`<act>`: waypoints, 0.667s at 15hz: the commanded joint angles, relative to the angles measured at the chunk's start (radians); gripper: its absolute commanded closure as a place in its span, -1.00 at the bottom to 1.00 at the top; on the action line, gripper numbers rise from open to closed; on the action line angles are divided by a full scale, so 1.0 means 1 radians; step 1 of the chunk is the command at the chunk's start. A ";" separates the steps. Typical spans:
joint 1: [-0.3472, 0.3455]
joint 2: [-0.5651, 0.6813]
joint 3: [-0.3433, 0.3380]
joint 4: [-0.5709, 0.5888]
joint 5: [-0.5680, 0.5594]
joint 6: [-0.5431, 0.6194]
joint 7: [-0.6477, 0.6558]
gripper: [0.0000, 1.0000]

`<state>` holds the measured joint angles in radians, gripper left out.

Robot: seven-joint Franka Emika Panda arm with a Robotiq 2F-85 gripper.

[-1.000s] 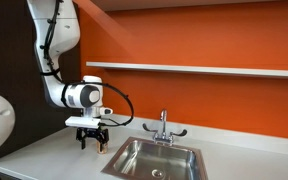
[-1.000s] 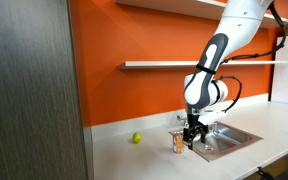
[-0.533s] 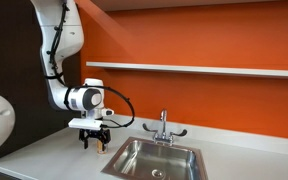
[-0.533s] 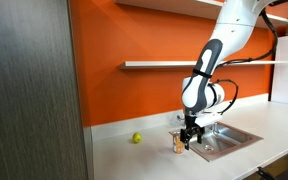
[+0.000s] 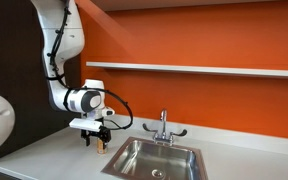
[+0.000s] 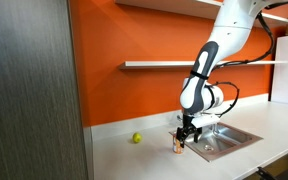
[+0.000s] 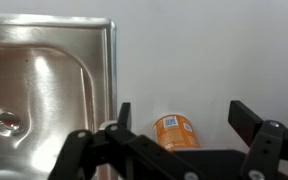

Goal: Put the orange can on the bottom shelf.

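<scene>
The fingers [image 7: 124,118] stand wide apart with nothing clamped between them. In the wrist view the orange can [image 7: 174,132] shows in the gap between them, touching neither. It is a small cylinder with a bright orange wall and a little pale patch of print on the side facing the camera. It stands on the white bench [image 7: 194,60], just beside the rim of the steel sink [image 7: 44,90].

In an exterior view the fingers [image 6: 187,137] point down right over the can [image 6: 179,145], which stands upright near the sink's [image 6: 224,138] corner; whether the tips reach down past its top I cannot tell. In an exterior view the can [image 5: 100,146] is only an orange sliver under the fingers [image 5: 94,138].

A yellow-green ball [image 6: 137,138] lies on the bench well apart from the can. The bottom shelf [image 6: 159,65], a long thin pale ledge on the orange wall, runs well above the bench in both exterior views [image 5: 204,68].
</scene>
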<state>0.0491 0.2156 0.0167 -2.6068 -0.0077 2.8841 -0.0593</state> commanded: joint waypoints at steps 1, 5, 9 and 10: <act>-0.024 0.018 0.039 0.001 0.060 0.076 0.003 -1.00; -0.014 0.033 0.028 -0.001 0.048 0.147 0.015 -1.00; -0.024 0.046 0.035 -0.005 0.053 0.203 0.013 -1.00; -0.024 0.048 0.034 -0.005 0.051 0.213 0.016 -1.00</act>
<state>0.0473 0.2552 0.0314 -2.6075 0.0394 3.0533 -0.0592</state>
